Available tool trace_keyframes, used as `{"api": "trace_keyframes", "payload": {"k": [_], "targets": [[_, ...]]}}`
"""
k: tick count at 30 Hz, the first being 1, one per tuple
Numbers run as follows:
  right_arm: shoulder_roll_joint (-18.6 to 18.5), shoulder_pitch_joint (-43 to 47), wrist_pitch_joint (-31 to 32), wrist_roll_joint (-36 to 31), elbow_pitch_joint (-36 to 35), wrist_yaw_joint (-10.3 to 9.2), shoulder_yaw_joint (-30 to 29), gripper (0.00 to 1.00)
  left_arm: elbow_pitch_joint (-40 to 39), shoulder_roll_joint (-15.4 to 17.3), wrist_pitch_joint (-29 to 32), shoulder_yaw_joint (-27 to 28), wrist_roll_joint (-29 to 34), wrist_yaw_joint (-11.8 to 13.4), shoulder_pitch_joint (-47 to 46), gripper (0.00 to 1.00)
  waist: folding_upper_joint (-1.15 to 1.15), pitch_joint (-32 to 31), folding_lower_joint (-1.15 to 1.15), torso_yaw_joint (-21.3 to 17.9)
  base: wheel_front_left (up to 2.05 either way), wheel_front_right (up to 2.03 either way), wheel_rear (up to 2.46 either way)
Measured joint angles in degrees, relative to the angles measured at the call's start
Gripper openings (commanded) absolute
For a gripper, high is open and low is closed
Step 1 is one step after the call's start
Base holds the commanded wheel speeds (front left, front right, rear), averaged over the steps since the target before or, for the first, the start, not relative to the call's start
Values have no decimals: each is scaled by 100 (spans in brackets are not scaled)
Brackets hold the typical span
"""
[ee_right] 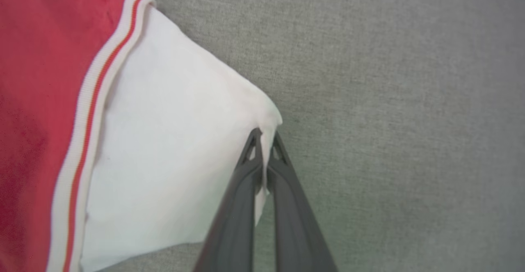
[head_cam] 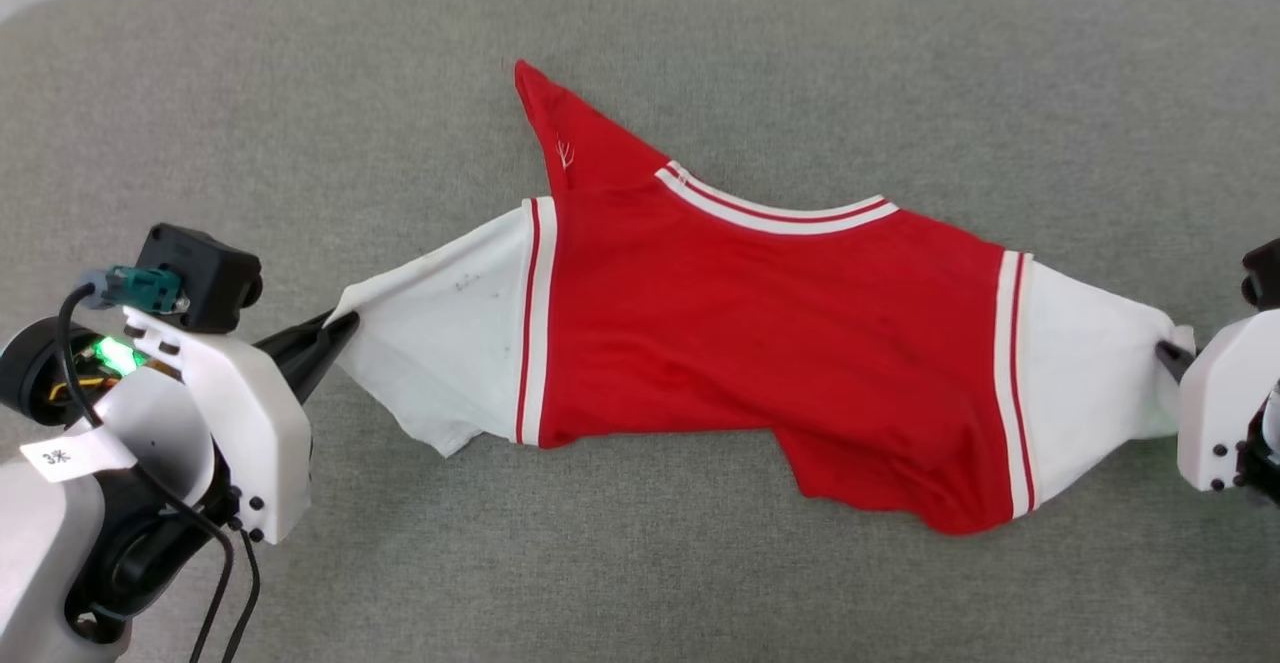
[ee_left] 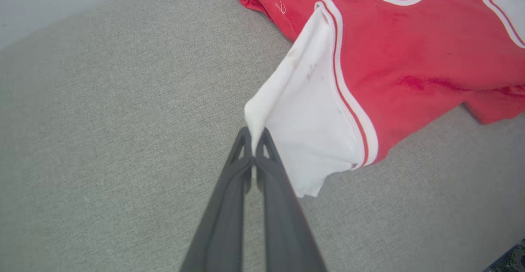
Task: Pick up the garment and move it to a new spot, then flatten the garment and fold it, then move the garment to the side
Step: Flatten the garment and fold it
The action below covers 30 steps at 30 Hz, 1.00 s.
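The right claw (head_cam: 1168, 353) is mostly cut off at the edge of the head view. Just a dark fingertip and its white casing show there. In its own wrist view I can see both fingers (ee_right: 283, 169) pressed together, with a fold of white cloth pinched between them. The shirt (head_cam: 760, 333) is not lying flat. Its lower body is bunched and folded over on the near side, so I cannot make out where the hem runs. One red corner (head_cam: 545, 108) sticks out in a point toward the far side. It carries a small white mark, too small to read. There are faint dark smudges on the left sleeve (head_cam: 440, 343).

The shirt lies on the grey cloth surface (head_cam: 300, 93), stretched sideways between the two claws with its striped collar (head_cam: 775, 211) toward the far side. The left claw (head_cam: 340, 328) is clamped on the outer edge of the left sleeve, fingers shut tight on the cloth. The right claw grips the outer tip of the right sleeve (head_cam: 1090, 373) the same way. Both sleeves are pulled out into points toward the fingers.

I count one shirt, two white sleeves, and two claws with two dark fingers each.
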Motion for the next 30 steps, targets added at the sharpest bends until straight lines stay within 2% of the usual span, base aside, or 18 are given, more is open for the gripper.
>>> {"api": "trace_keyframes", "payload": {"k": [9,14,23,30], "targets": [[-261,-335,-563,314,-248,1,-58,0,-172,74,-435,255,121,142,167,0,0,-646,0,-105,0,0,0],[-539,-518,-705,446,-378,0,-66,0,-303,126,-716,449,233,207,168,0,0,-1027,0,-133,0,0,0],[-670,-1112,-966,375,-625,1,-254,0,-553,211,-1157,921,366,412,-30,0,0,-1543,-1,-151,0,0,0],[-721,-1707,-1009,271,-798,1,-326,0,-722,307,-1550,1349,503,506,-400,0,0,-1633,-1,-176,0,0,0]]}}
